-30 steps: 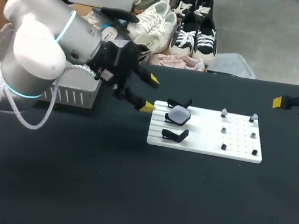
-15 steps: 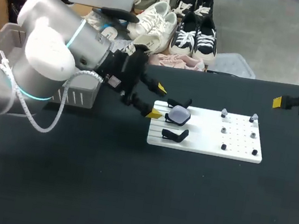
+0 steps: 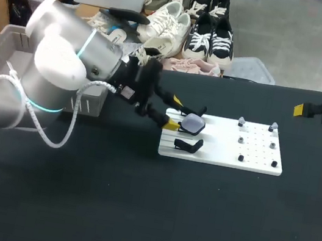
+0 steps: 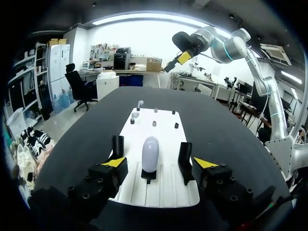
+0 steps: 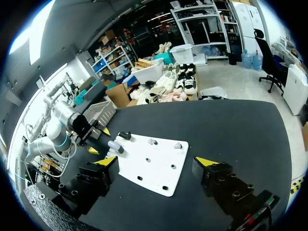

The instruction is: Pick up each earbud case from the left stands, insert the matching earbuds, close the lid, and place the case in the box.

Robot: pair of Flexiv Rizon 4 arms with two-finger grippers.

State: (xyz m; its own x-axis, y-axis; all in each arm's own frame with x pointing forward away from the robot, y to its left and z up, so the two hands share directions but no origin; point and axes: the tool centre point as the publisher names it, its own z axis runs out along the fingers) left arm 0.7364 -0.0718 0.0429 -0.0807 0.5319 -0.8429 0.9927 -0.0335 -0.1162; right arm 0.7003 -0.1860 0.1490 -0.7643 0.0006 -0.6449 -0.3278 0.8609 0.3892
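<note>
Two arms show in the head view, but only one is in the thick of it. The left gripper (image 3: 175,113) hangs at the left end of the white board (image 3: 252,164), fingers spread, and the pale earbud case (image 3: 193,123) sits on its stand just ahead of them, ungripped. The right gripper (image 3: 299,110) waits well apart at the far right edge of the table (image 3: 133,215), and the white box (image 3: 86,103) sits behind the left arm. Over to the left wrist view: the left gripper (image 4: 159,162) lines up dead centre on the earbud case (image 4: 150,154), touching nothing, but an empty black stand (image 4: 185,155) sits right ahead of each fingertip. That looks like the danger. Push straight in and a finger could catch a stand, jolt the board, or tip that smooth, rounded case off its cradle. Right wrist view now: the right gripper (image 5: 156,161) is released and holding nothing, with the white board (image 5: 154,166) ahead of it and the earbuds (image 5: 152,141) on their pegs. Bare table lies in front of the board and out to the right, while the tight side is the left, where the arm's bulk crowds the box.
</note>
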